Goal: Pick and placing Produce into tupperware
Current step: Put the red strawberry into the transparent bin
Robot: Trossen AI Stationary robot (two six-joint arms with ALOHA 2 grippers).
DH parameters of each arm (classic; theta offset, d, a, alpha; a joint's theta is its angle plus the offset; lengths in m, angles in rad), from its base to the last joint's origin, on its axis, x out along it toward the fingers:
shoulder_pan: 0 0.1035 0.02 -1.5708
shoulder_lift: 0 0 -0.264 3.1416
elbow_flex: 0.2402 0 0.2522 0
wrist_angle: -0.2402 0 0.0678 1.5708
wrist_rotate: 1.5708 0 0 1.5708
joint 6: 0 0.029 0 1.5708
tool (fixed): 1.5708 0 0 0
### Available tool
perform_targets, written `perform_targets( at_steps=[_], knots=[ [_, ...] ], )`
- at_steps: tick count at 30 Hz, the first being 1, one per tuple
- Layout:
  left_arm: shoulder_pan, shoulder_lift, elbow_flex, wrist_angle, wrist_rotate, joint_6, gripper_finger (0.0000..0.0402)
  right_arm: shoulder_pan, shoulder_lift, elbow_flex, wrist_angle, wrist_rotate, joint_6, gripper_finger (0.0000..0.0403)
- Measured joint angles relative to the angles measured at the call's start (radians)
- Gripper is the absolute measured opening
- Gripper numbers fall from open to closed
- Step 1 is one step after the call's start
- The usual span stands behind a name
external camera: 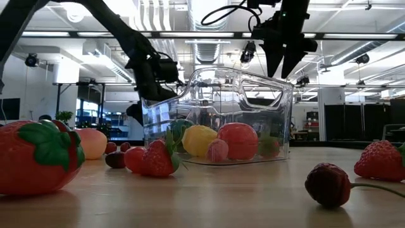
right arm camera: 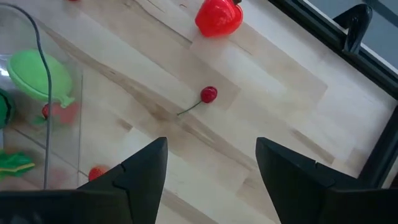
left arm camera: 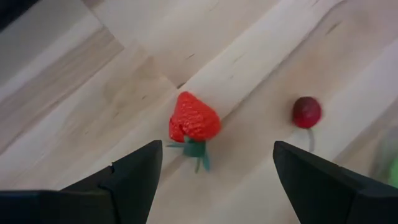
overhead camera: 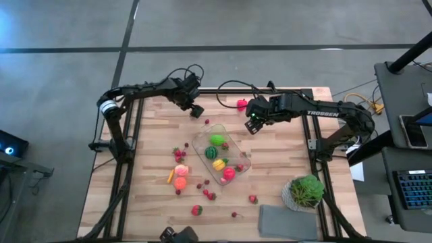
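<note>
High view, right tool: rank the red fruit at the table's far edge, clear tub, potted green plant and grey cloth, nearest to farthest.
From the right tool:
1. Red fruit at the table's far edge, just beyond the tool.
2. Clear rectangular plastic tub, mid-table, towards the left arm.
3. Leafy green plant in a pot, near right corner.
4. Flat grey cloth, near edge, beside the plant.

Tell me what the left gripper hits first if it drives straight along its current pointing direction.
Probably the red strawberry: it lies on the table between the open fingers of the left gripper, roughly centred. The cherry sits off to one side. Depth is unclear.
</note>
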Motion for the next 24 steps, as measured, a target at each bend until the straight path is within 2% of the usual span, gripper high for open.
perform_targets(
  at_steps=[24],
  knots=[
    [0.004,0.057,-0.002,0.054,-0.051,-0.023,0.0292,0.000,0.000,0.000,-0.018,0.023,-0.018,0.0241]
  ],
)
